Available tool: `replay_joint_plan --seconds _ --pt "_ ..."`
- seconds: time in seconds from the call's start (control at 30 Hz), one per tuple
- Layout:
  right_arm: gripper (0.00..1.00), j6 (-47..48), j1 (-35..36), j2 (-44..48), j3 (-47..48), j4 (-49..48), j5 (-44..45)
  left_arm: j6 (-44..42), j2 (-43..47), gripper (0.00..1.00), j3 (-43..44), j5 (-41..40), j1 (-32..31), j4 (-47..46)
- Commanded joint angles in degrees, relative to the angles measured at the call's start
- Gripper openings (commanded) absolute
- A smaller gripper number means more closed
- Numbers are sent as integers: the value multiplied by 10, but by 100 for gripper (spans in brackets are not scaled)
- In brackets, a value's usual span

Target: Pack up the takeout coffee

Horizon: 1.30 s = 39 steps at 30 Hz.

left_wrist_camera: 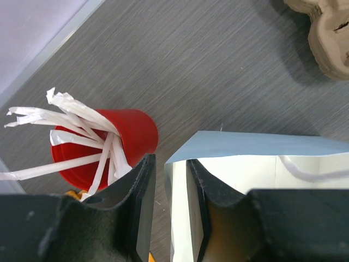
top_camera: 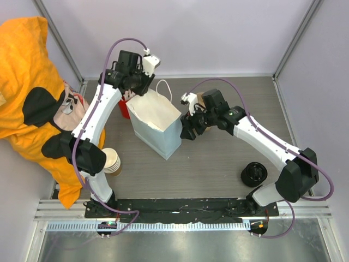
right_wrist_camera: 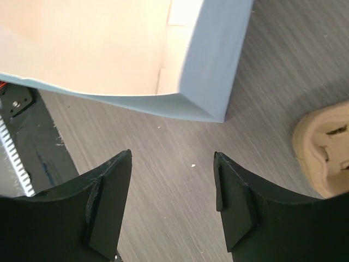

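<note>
The pale blue paper bag stands open in the middle of the table. My left gripper is at its back-left rim. In the left wrist view its jaws are a little apart, one inside the bag and one outside, with the thin wall between them and a gap showing. My right gripper is open and empty beside the bag's right side; in the right wrist view only bare table lies between its fingers, just short of the bag's corner. The takeout coffee is not in view.
A red cup of white paper straws stands just left of the bag. A cardboard cup carrier lies behind my right gripper. A stack of lidless paper cups is at the left, loose black lids at the right.
</note>
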<state>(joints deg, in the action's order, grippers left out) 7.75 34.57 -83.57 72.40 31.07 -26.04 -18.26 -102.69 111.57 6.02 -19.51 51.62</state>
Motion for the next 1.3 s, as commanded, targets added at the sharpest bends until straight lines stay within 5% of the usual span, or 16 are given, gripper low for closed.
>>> replay_joint_plan --seconds 0.0,0.23,0.47,0.97,1.27 --pt "66 21 5 21 -1 5 -63 3 0 34 35 10 -8 -32" --pt "66 66 13 23 14 16 -57 0 -2 35 37 14 -12 -31" --pt "78 172 -2 29 25 19 4 0 -3 36 32 14 -14 -25" --pt "90 243 -35 -4 9 -25 -286 4 -8 34 30 38 -14 -1" --pt "90 226 -30 10 -16 -30 -340 2 -24 34 51 57 -18 16"
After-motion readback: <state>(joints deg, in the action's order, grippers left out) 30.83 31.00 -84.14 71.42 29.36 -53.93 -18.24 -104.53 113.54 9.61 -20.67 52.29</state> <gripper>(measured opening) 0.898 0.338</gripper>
